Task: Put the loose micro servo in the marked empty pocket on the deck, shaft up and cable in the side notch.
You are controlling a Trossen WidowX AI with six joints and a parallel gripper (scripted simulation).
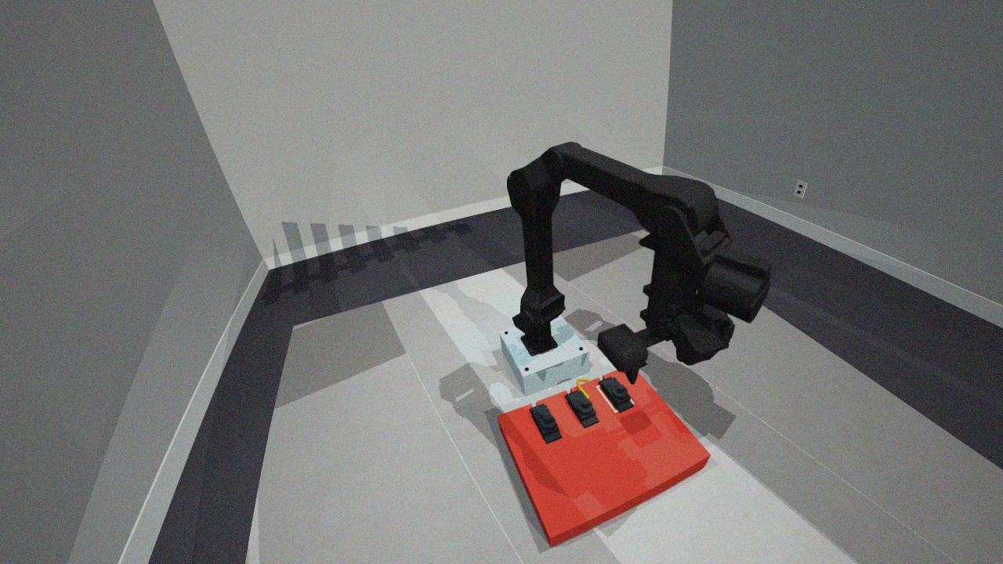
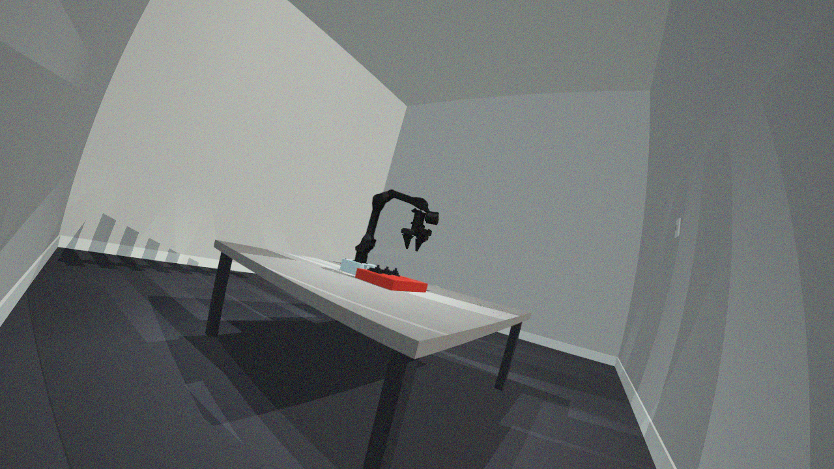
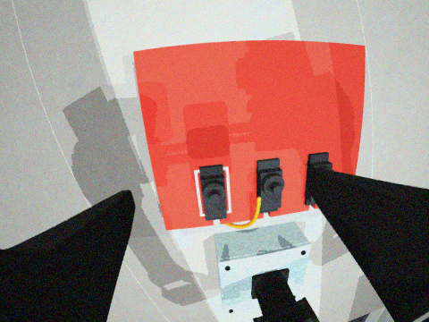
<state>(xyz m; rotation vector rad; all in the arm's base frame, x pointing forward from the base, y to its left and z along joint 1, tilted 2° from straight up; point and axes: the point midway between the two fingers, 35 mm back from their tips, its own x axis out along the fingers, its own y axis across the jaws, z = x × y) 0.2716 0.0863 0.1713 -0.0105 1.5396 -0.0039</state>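
I find the dark micro servo (image 3: 214,191) seated in the white-outlined pocket of the flat red deck (image 3: 250,96), ears apparently flat. My black parallel-jaw gripper (image 3: 221,245) hangs above, released and empty; only final clearance remains

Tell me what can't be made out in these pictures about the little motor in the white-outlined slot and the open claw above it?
- Whether the ears of the servo lie flat on the red deck: too small in the wrist and top views.
- Third servo: partly hidden in the wrist view by a finger of the open claw.
- Yellow cable: its seat in the notch is too fine to judge.
- Exterior view: the servos are tiny specks.
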